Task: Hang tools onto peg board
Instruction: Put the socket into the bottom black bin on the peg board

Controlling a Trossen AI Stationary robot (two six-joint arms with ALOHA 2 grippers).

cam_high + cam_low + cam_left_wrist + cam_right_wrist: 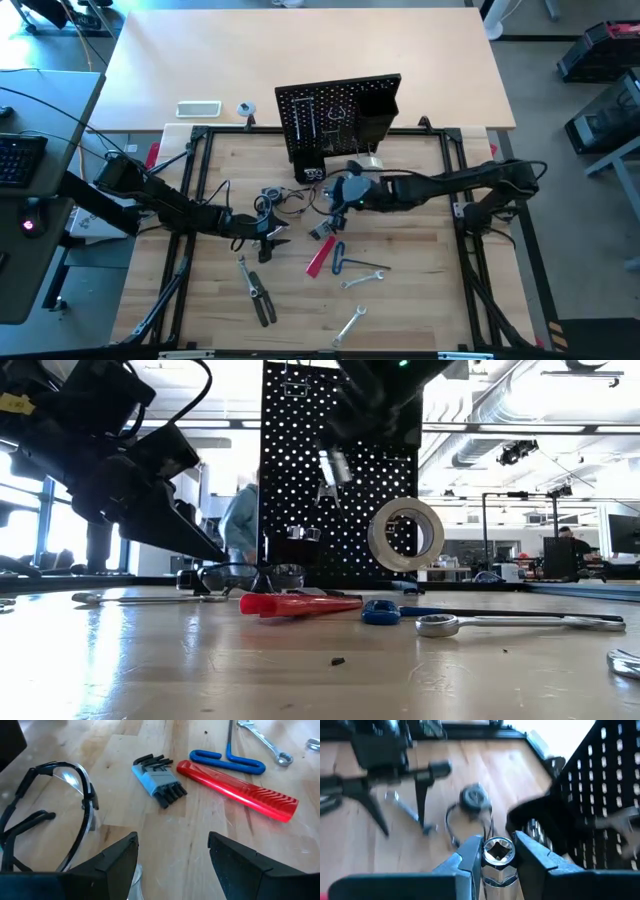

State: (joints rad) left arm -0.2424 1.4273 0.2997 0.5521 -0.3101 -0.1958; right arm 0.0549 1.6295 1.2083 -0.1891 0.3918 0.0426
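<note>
Near edge of the surface: a silver wrench [349,326] lies slanted; black-handled pliers [257,292] lie lengthwise toward the near-left corner.
Mid surface: a red-handled cutter [236,790] lies on a slant, its ribbed end toward the near edge; a blue-handled tool [227,761] lies just beside it, its thin shaft cut off by the edge of the left wrist view; a second wrench [364,277] lies close by.
Hex keys: a folded set [158,779] in a pale blue holder, black keys sticking out both ends.
Left pincer [268,232]: low over the mid surface, fingers spread wide, nothing between them; clear safety glasses [52,815] lie beside it, partly cut off.
Right pincer [496,854]: in front of the board, fingers closed on a silver socket [498,851], its square hole facing the camera; much around it is smeared.
Peg board [340,113]: upright at the far edge, a few tools already on its hooks, too small to name; a pale tape roll [405,534] hangs on its face.
Surface: pale wood in a black frame.
Room: a workshop with desks; a person in blue, partly hidden behind the board.
</note>
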